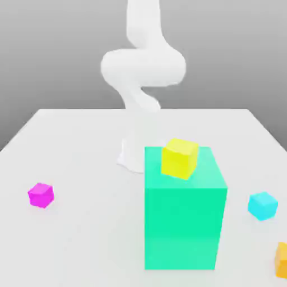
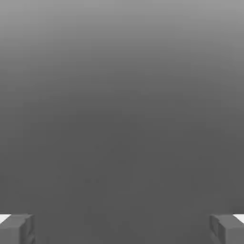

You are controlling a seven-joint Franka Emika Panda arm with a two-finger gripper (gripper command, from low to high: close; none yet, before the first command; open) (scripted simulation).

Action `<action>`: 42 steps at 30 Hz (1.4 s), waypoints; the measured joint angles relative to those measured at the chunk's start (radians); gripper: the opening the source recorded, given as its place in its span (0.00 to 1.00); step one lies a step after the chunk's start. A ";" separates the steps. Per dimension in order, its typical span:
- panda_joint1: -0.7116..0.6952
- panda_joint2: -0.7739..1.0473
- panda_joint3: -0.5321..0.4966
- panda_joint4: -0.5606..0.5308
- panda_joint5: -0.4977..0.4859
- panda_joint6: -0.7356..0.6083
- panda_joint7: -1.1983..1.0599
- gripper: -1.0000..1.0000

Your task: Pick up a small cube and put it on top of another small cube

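The small magenta cube (image 1: 41, 195) lay on the pale table (image 1: 89, 235), toward the exterior view's left, well apart from the tall green block (image 1: 180, 224). Its colour was a bright pink-purple, the same on all its faces, and the top face looked a little lighter than the sides. It sat turned at an angle, so one of its corners pointed to the camera. The small orange cube (image 1: 281, 260) was at the exterior view's right edge, and the picture border cut part of it. The small cyan cube (image 1: 263, 206) stood on the table near it, farther from the camera. The small yellow cube (image 1: 180, 158) rested on top of the green block. In the hand view, the gripper (image 2: 122, 229) had its two fingers wide apart, with nothing between them.
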 joint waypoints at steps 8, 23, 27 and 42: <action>-0.257 0.301 -0.078 -0.191 -0.001 0.203 0.350 0.50; -0.623 0.855 -0.186 -0.455 0.128 0.586 0.776 0.50; -0.736 0.998 -0.054 -0.428 0.208 0.701 0.719 0.00; -0.665 0.772 -0.136 -0.460 0.006 0.504 0.861 0.00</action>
